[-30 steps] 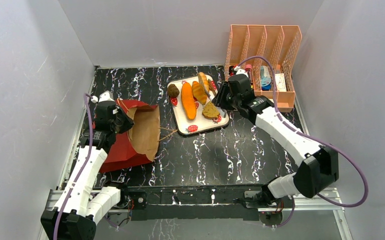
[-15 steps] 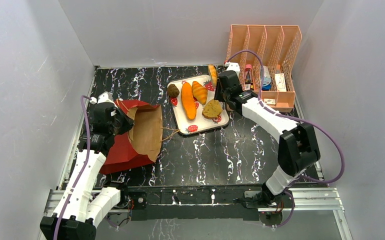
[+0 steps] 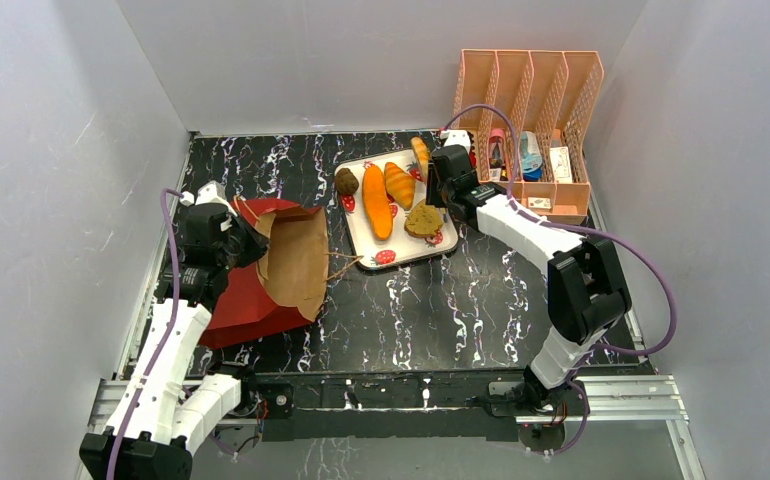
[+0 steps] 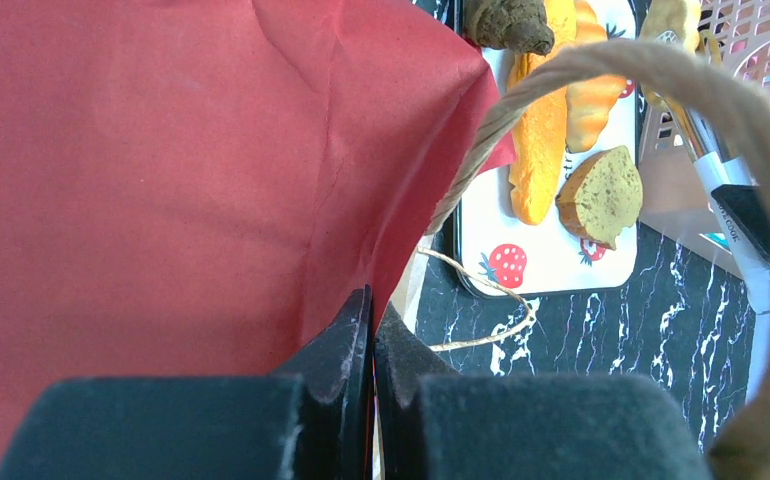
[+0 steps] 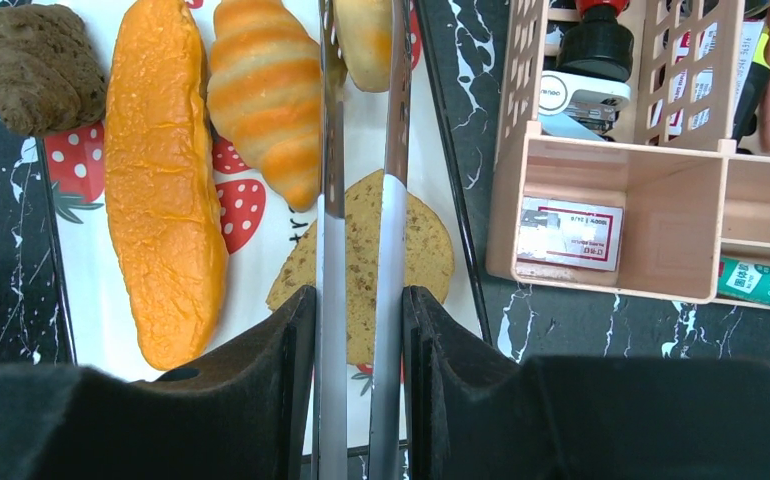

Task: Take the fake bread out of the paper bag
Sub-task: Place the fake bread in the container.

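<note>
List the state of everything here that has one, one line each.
paper bag: on its side, mouth open, rim pinched.
left gripper: fingers shut on paper bag.
right gripper: fingers shut on metal tongs.
metal tongs: squeezed onto small loaf.
small loaf: gripped at the tongs' tips.
baguette: lying on tray.
croissant: lying on tray.
dark roll: at the tray's corner.
slice: flat on tray.

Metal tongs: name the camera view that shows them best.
Right wrist: both blades of the metal tongs run up the frame from the right gripper. Left wrist catches a sliver near its right edge; top external hardly shows them.
</note>
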Available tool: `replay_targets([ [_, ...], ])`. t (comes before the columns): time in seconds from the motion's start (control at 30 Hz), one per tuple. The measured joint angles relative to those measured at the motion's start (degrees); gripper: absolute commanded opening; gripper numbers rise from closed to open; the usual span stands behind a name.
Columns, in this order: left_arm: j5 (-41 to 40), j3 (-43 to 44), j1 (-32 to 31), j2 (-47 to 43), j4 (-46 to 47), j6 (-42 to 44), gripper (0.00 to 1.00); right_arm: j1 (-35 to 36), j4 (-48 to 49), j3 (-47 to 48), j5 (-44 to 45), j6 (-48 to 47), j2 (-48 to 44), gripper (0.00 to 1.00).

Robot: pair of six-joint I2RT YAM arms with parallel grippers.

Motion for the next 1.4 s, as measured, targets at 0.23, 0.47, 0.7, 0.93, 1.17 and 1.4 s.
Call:
replay_targets([
  [0.23, 0.09, 0.0, 0.0, 0.2, 0.2, -0.13, 0.0, 0.0, 0.61, -1.31, -0.48, -0.37, 0.07, 0.13],
  [0.47, 0.11, 0.0, 0.0, 0.2, 0.44, -0.33, 0.0, 0.0, 0.13, -2.86, -1.09, -0.33, 0.22, 0.19],
  [0.7, 0.11, 0.0, 0.0, 0.17, 0.39, -0.52, 0.0, -0.02, 0.09, -2.93, -1.53, -0.09, 0.22, 0.29],
  [0.93, 0.11, 0.0, 0.0, -0.39, 0.35, -0.57, 0.0, -0.24, -0.57, -2.93, -2.03, 0.79, 0.22, 0.31],
  [1.17, 0.09, 0.0, 0.0, -1.42, 0.2, -0.94, 0.0, -0.33, -0.9, -3.34, -2.93, 1.46, 0.04, 0.33],
  [1.4, 0.11, 0.0, 0.0, -2.03, -0.07, -1.55, 0.0, -0.33, -2.19, -4.66, -4.33, 2.45, -1.2, 0.34],
])
